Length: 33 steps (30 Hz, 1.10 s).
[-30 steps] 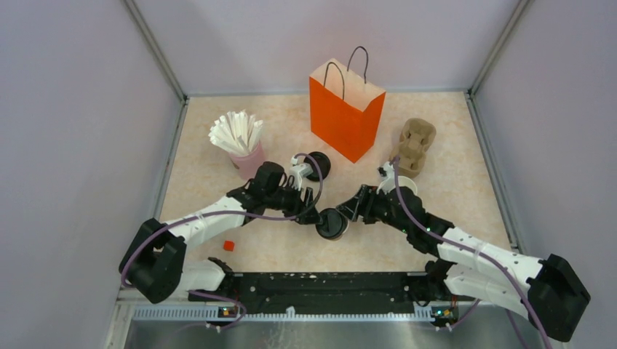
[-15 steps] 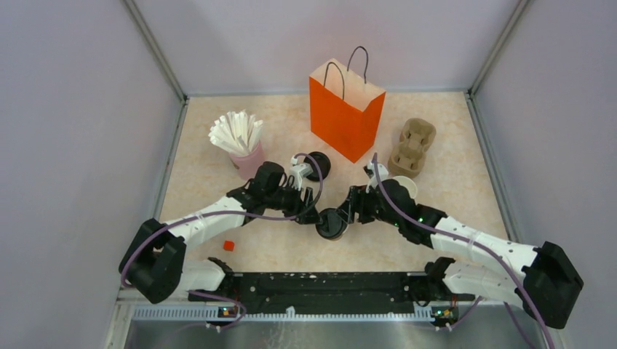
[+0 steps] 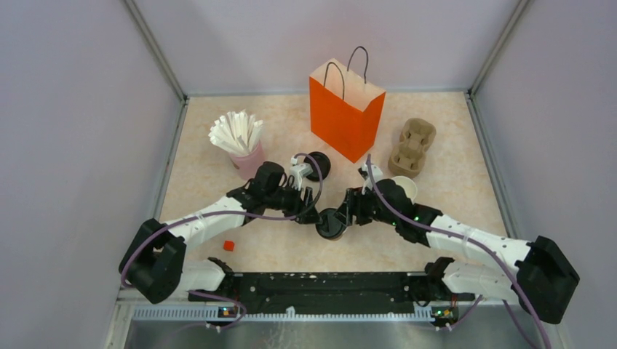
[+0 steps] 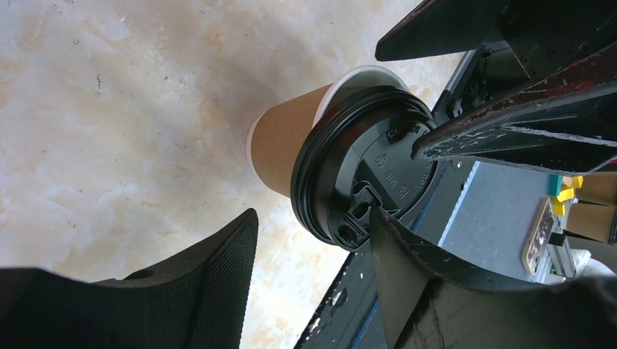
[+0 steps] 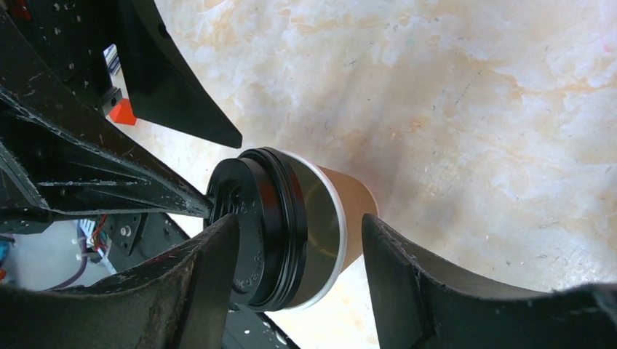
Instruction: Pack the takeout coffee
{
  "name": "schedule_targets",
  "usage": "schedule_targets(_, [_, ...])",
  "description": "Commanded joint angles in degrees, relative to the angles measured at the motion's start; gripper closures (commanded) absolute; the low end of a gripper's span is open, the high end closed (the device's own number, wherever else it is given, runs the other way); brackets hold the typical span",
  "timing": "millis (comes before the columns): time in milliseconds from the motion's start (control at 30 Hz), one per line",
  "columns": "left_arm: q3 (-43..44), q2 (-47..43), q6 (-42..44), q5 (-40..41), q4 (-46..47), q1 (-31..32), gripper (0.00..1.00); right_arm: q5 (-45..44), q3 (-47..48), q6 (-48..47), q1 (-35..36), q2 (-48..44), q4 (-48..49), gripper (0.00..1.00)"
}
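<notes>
Right gripper has dipped a little and turned at the cup, which sits on the table between both grippers. The right fingers straddle the cup, but whether they pinch it I cannot tell; the left gripper is spread, cup just beyond its tips.

Pink cup of white sticks at left, cardboard carrier at right, red bit near front

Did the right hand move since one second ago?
Yes. The right hand dipped a little and turned at the cup.
</notes>
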<state>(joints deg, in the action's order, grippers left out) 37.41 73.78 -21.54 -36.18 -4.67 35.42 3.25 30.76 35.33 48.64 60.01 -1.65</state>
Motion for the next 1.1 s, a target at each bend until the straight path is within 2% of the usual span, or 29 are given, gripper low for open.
schedule_targets(0, [1.0, -0.4, -1.0, -1.2, 2.9, 0.3, 0.37, 1.1, -0.2, 0.1, 0.6, 0.7, 3.4, 0.39])
schedule_targets(567, [3.2, 2.6, -3.2, -3.5, 6.7, 1.3, 0.43, 1.3, -3.7, 3.0, 0.6, -0.1, 6.4, 0.53])
schedule_targets(867, [4.6, 3.9, -3.6, -3.5, 7.3, 1.8, 0.47, 1.1, -4.4, 3.7, 0.6, -0.8, 7.2, 0.56])
schedule_targets(1067, [6.6, 5.1, -2.1, -1.5, 5.5, 2.0, 0.44, 0.1, -4.3, 3.6, 0.6, -1.3, 6.2, 0.58])
